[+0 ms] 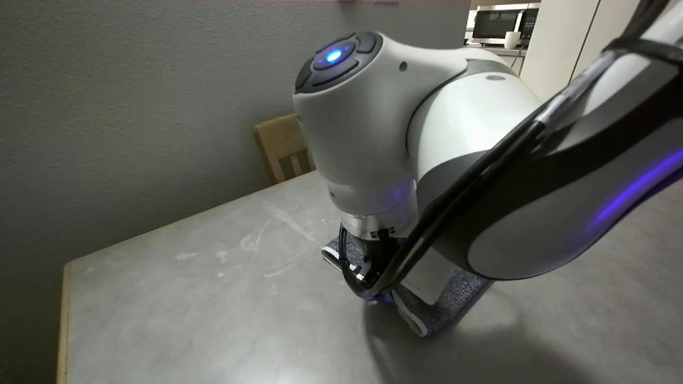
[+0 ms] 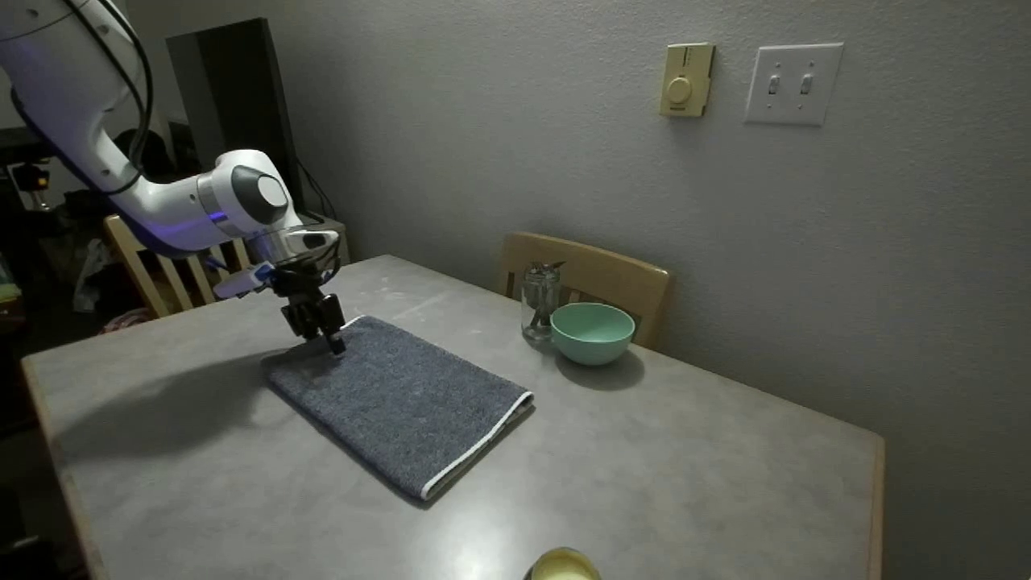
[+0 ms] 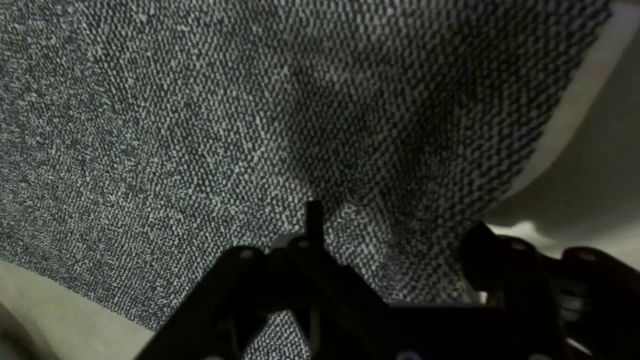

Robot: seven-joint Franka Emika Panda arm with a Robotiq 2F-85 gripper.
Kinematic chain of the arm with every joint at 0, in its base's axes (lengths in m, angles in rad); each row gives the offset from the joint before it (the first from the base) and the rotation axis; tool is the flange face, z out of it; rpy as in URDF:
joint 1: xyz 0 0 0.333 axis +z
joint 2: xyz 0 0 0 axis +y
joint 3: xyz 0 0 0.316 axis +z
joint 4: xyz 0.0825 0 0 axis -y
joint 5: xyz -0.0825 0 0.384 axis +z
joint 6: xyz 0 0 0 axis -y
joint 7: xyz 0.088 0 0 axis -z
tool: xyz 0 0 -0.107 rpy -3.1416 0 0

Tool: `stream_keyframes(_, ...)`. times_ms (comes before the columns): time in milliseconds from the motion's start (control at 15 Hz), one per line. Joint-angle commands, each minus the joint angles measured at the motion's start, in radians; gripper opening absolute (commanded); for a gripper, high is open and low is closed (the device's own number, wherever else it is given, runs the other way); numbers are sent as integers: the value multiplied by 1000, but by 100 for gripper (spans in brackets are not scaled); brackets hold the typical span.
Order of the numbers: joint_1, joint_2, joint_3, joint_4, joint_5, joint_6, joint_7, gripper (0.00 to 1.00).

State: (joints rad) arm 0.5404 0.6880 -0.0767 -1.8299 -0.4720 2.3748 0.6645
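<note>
A folded gray towel with a white edge lies on the gray table. The robot's black gripper points down at one end of it. Its two fingers are spread apart, with bumpy cloth between them. One finger is over the towel, and the other is by the white edge. Well away from the gripper, a green bowl sits just beside a clear jar with metal things in it. A wooden chair stands behind them.
</note>
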Motion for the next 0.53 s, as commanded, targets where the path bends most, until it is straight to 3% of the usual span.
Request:
stream_keyframes(0, -27, 36, 21, 14, 7, -6, -24, 32)
stream_keyframes(267, -46, 33, 50, 16, 40, 12, -44, 4)
stream_keyframes(467, -77, 20, 83, 12, 92, 23, -87, 0)
